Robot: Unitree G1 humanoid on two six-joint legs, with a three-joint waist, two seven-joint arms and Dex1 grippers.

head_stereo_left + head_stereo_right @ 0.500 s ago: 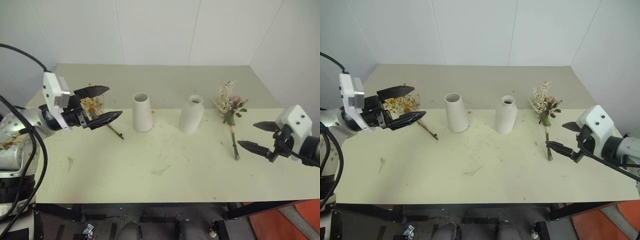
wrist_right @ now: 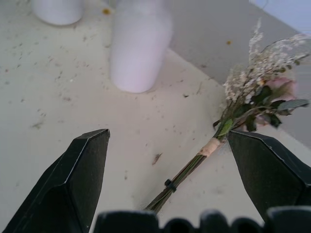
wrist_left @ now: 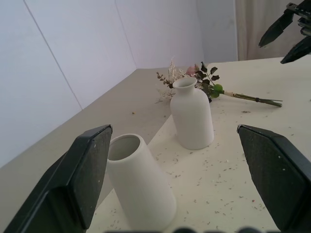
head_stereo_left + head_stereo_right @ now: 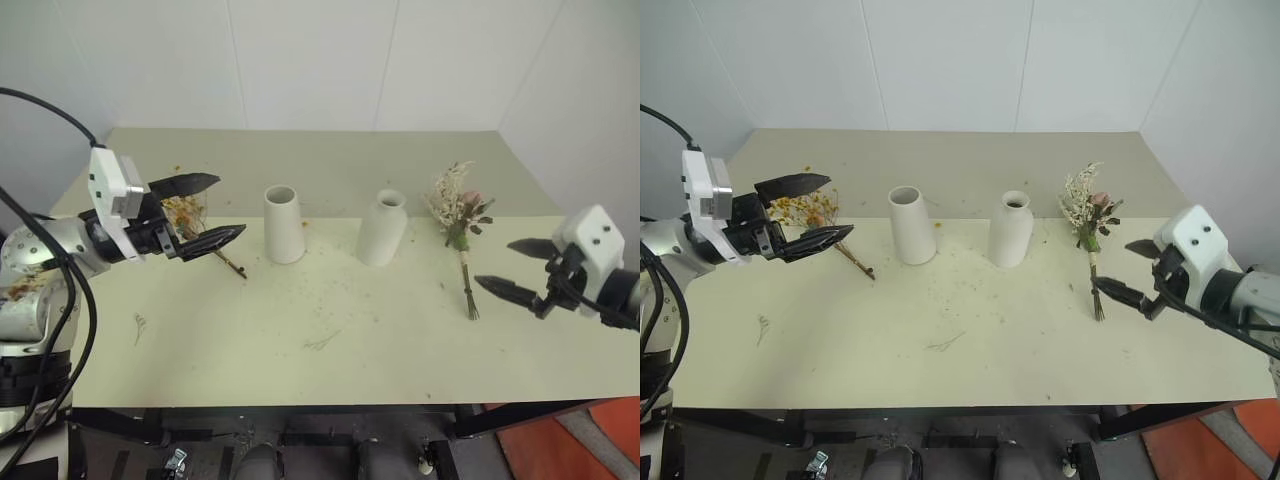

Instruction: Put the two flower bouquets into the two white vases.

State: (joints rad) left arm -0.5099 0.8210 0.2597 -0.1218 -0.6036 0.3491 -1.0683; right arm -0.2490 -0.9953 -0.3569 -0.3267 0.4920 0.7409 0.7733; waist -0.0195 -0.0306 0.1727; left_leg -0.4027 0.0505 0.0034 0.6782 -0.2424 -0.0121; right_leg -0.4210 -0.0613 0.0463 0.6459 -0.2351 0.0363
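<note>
- the right gripper (image 4: pixel 512 268), black-fingered, is seen a little nearer the large bouquet of pink blooms, cream plumes and dark green leaves (image 4: pixel 461 221) than half a second ago; its lower fingertip now appears just beside the middle of the stems, and whether it touches them cannot be told.
- its fingers are spread wide and nothing is pinched between them; in the right wrist view the bound stems (image 2: pixel 187 171) lie on the table between the two fingers.
- the left gripper (image 4: pixel 214 208) is little changed, hanging above the table's left part with fingers spread wide and empty.
- the small bunch of yellow-orange dried flowers on thin brown stems (image 4: pixel 810 211) lies flat on the pale yellow-green table (image 4: pixel 330 310) where it was, behind and below the left fingers.
- the wide-mouthed tapered white ceramic vase (image 4: pixel 283 224) and the narrow-necked bottle-shaped white ceramic vase (image 4: pixel 383 228) stand upright, apart, mid-table, both unmoved.
- the large bouquet lies flat, right of the bottle-shaped vase, unmoved, blooms toward the wall.
</note>
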